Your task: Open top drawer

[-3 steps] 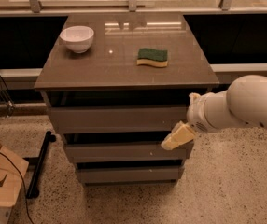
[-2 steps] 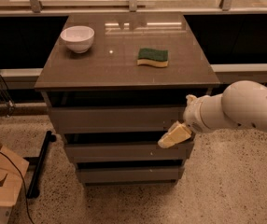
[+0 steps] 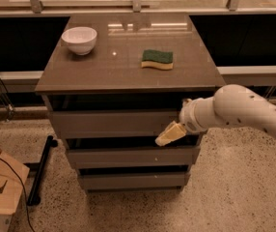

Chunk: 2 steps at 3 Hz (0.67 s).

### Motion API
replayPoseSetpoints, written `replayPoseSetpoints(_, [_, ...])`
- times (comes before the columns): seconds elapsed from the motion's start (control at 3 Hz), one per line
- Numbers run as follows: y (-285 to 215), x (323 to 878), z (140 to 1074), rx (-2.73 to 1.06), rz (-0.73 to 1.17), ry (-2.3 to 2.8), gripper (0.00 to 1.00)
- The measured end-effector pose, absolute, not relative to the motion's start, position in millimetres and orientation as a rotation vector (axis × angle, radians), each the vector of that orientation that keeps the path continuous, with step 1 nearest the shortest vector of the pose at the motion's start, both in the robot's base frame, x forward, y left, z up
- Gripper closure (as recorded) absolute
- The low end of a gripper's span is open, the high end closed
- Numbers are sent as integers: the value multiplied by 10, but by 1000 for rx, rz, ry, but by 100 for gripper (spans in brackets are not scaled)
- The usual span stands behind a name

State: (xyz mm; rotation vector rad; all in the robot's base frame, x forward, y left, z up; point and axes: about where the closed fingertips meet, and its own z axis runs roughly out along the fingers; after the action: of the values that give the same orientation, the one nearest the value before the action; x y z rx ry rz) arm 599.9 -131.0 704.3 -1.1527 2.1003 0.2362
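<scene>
The top drawer point(image 3: 109, 123) is the wide grey-brown flat front just under the cabinet's tabletop point(image 3: 94, 71), with a dark gap above it. Two shorter drawer fronts sit below it, the middle one point(image 3: 128, 156) and the bottom one point(image 3: 128, 180). My gripper point(image 3: 170, 134), cream-coloured at the end of the white arm point(image 3: 234, 111), comes in from the right. It is at the lower right part of the top drawer's front, over the gap between the top and middle drawers. The arm hides the drawer's right end.
A white bowl point(image 3: 79, 39) stands at the tabletop's back left and a green-and-yellow sponge point(image 3: 157, 59) lies right of centre. A dark ledge and window rail run behind the cabinet. A black stand leg point(image 3: 40, 170) and cardboard boxes point(image 3: 0, 192) are on the speckled floor at left.
The gripper and arm have shifted a little to the left along the top drawer's lower edge. The drawer fronts, bowl and sponge look unchanged.
</scene>
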Motion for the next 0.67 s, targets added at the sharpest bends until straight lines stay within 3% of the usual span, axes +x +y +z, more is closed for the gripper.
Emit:
replayPoseSetpoints(0.33, [-1256,6293,6740,-1161,300,2107,0])
replayPoseSetpoints(0.67, [-1309,6432,6499,-1153,353,2140,18])
